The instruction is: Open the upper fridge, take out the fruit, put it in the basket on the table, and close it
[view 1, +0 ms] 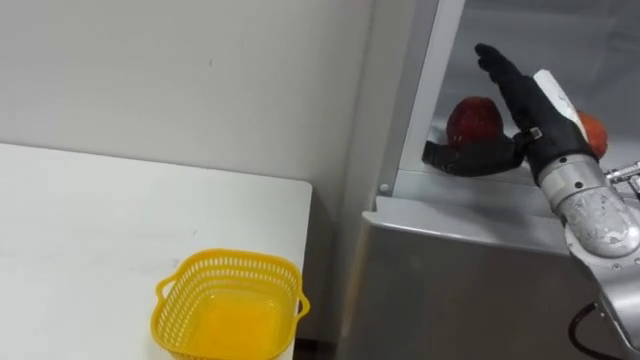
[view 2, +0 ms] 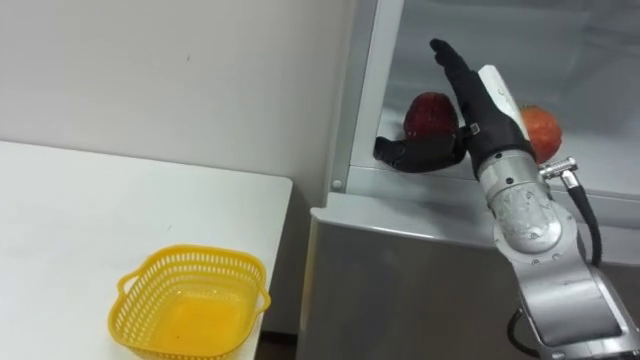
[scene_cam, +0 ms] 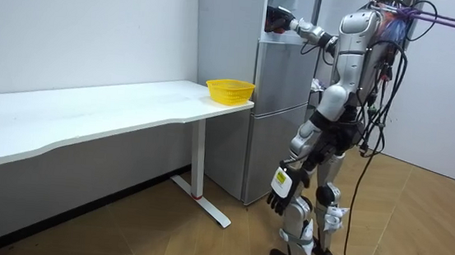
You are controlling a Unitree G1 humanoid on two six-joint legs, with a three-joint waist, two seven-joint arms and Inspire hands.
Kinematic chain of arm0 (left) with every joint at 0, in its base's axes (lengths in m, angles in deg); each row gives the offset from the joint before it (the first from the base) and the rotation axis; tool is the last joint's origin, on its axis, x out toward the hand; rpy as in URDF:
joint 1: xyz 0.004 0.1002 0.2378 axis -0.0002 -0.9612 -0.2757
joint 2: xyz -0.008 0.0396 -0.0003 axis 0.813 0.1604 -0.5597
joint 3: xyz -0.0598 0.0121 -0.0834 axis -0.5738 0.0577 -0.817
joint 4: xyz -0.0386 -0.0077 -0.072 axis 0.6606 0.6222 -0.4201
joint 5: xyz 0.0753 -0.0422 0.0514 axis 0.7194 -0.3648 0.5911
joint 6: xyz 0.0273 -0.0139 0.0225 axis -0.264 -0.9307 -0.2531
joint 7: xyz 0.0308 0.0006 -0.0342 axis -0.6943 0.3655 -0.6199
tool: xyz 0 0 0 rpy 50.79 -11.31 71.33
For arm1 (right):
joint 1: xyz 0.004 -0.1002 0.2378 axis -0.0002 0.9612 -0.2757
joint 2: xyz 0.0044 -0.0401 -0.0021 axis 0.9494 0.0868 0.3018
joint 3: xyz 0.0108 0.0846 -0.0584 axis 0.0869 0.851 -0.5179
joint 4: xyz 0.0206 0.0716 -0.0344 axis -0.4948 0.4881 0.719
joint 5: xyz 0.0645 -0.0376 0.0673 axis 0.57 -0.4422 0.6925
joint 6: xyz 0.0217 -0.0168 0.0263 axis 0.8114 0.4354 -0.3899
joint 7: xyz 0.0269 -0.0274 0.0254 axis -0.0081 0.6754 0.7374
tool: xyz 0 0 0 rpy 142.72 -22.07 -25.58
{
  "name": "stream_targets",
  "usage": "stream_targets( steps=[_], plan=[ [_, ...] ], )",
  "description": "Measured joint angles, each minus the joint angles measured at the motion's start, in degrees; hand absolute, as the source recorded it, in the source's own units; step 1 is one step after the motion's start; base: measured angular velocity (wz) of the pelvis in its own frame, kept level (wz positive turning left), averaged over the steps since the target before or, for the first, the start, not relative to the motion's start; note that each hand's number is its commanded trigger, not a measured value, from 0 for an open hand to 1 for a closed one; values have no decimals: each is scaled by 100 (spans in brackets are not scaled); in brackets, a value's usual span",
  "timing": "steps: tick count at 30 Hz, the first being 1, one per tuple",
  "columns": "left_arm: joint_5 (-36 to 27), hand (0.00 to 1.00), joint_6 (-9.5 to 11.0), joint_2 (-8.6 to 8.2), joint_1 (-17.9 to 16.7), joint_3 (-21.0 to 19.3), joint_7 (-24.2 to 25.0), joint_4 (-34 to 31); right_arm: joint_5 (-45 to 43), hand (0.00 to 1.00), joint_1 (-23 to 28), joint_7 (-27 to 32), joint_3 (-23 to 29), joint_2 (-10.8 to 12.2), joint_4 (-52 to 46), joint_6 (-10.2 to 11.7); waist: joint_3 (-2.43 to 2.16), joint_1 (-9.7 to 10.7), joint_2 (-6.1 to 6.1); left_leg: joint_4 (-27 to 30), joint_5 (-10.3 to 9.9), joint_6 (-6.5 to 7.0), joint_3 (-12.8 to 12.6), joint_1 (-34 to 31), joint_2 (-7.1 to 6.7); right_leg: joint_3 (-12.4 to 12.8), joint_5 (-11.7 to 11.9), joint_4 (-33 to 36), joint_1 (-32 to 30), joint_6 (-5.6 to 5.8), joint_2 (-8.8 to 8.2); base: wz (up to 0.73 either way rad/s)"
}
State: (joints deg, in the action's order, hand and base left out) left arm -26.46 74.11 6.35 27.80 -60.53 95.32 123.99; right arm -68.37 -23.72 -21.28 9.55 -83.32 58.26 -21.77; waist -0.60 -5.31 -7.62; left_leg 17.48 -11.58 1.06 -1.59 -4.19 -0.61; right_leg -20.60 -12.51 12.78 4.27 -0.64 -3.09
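While my right hand (view 1: 522, 102) hovers open inside the upper fridge (view 1: 480, 195), fingers (view 1: 492, 60) straight, the dark red apple (view 1: 474, 120) sits just left of my palm, above the thumb.

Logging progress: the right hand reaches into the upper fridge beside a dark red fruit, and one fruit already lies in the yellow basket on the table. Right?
No: the left eye view shows the yellow basket on the table holding nothing. The right hand does reach into the upper fridge beside the dark red fruit.
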Motion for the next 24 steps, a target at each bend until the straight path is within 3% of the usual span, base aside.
stream_targets(
  steps=[5, 7, 12, 13, 16, 17, 24],
  plan=[
    [-107, 0, -7, 4, 43, 13, -68, -27, 564, 0, -194, -259, -16, -58, 174, -102, 42, 36, -31, -8, 1, 1, -10, -2, 6, 18, 1, 5, 3, -1, 6, 0],
    [-112, 0, -11, 18, 42, 10, -105, -62, 912, 0, -299, -390, -17, -204, 396, -144, 86, 18, -46, -6, 0, 0, -14, -12, 16, 18, 2, 3, -6, -2, 8, 0],
    [-115, 0, -30, 48, 52, 14, -134, -112, 1317, 1, -312, -584, -41, -229, 516, -156, 80, 29, -62, -7, -5, -4, -76, -42, 76, 63, 9, -15, -54, -14, 18, -5],
    [-116, 0, -55, 53, 58, 14, -147, -137, 1433, 29, -311, -608, -41, -229, 561, -157, 83, 29, -55, -7, -6, -6, -80, -39, 77, 75, 9, -28, -52, -15, 23, 0],
    [-121, 0, -173, 57, 86, 29, -170, -144, 1604, 91, -321, -620, -67, -233, 657, -154, 81, 27, -49, -4, -6, -8, -87, -20, 77, 78, 10, -29, -50, -17, 24, 0],
    [-120, 0, -236, 54, 107, 51, -170, -144, 1601, 100, -321, -629, -66, -232, 683, -156, 80, 23, -41, -5, -6, -8, -87, -19, 83, 77, 11, -25, -50, -17, 24, 0],
    [-118, 0, -467, 43, 167, 67, -170, -144, 1602, 100, -410, -650, -59, -228, 897, -237, 46, 6, 2, -7, -6, -7, -82, -15, 86, 51, 16, 4, -39, -21, 30, 0]
  ],
)
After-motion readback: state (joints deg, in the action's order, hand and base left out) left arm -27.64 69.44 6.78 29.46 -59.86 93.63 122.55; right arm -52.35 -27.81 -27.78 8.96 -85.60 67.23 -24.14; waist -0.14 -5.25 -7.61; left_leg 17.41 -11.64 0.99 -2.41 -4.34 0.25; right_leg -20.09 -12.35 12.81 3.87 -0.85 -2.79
